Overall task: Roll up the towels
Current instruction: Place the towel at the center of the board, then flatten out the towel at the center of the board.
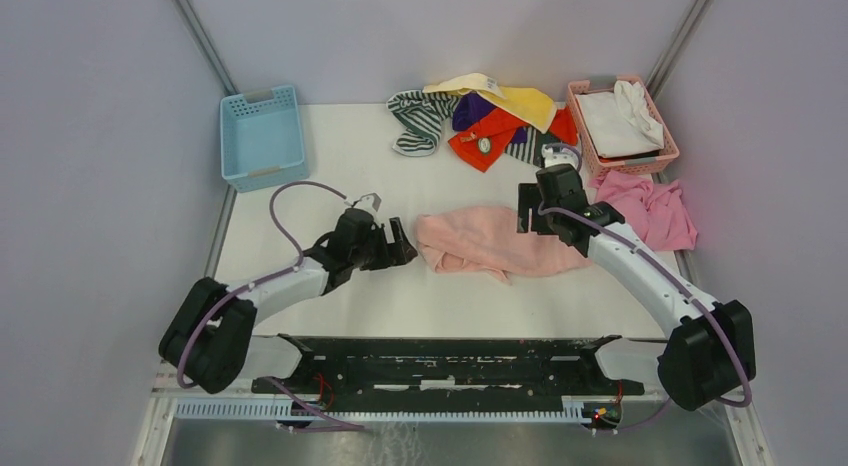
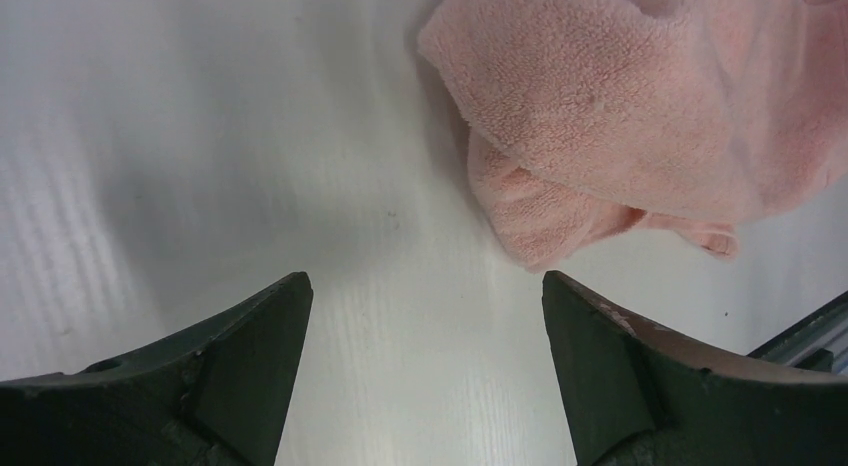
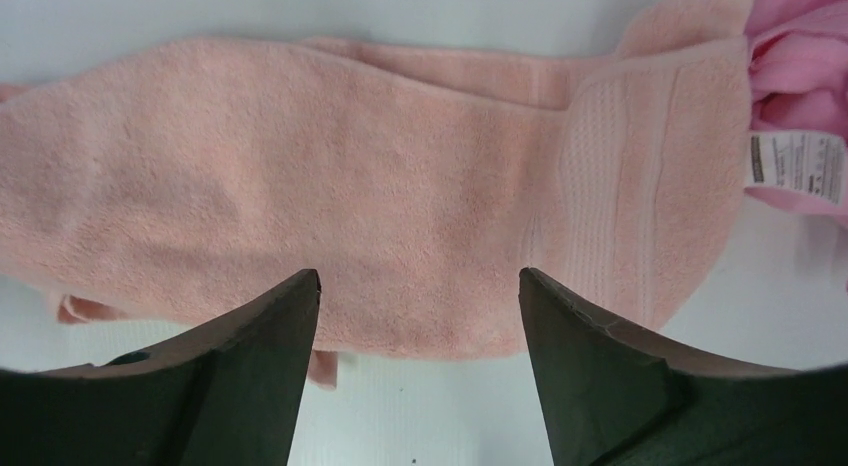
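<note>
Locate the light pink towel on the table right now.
In the top view, the light pink towel lies mid-table between the left gripper and the right gripper, with a brighter pink cloth beside its right end.

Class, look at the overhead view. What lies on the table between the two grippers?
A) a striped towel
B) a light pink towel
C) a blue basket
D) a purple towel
B: the light pink towel lies mid-table between the left gripper and the right gripper, both of them open and holding nothing.
</note>
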{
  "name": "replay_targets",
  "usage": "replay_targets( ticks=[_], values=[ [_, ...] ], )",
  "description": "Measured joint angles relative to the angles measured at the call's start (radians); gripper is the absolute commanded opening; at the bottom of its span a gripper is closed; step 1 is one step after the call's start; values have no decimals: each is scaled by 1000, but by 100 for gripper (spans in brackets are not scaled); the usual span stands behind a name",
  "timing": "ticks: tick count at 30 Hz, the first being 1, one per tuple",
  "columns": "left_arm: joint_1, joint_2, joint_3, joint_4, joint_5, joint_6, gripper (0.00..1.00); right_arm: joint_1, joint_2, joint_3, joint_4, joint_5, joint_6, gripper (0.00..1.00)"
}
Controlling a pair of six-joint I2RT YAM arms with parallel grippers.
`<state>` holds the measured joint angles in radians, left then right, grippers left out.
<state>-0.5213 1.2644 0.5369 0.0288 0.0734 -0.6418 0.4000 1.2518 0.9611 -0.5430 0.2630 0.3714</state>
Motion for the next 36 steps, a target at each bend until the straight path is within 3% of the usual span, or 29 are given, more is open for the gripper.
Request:
replay_targets(
  ticks=[4, 11, 15, 20, 22, 25, 28, 32, 36],
  values=[
    [-48, 140, 33, 79, 19, -19, 86, 2, -22, -81, -15, 11, 26, 87],
    [-111, 308, 106, 209, 40, -42, 76, -12, -76, -198, -80, 181, 156, 89],
    [-138, 359, 123, 273, 42, -45, 62, -50, -79, -247, -59, 198, 214, 87],
    [-155, 414, 136, 313, 34, -65, 19, -70, 26, -268, 7, 148, 252, 70],
    [-155, 424, 137, 315, 23, -72, 4, -70, 68, -268, 45, 113, 257, 52],
    [-156, 416, 145, 290, -13, -70, 3, -70, 115, -265, 87, 67, 249, 21],
    [-157, 365, 172, 177, -106, -23, 3, -70, 138, -238, 87, 42, 238, 2],
    [-142, 236, 257, -35, -278, 85, 3, -70, 131, -123, 53, 42, 204, 0],
    [-136, 109, 447, -233, -482, 222, 3, -69, 82, 26, 10, 60, 169, 1]
  ],
)
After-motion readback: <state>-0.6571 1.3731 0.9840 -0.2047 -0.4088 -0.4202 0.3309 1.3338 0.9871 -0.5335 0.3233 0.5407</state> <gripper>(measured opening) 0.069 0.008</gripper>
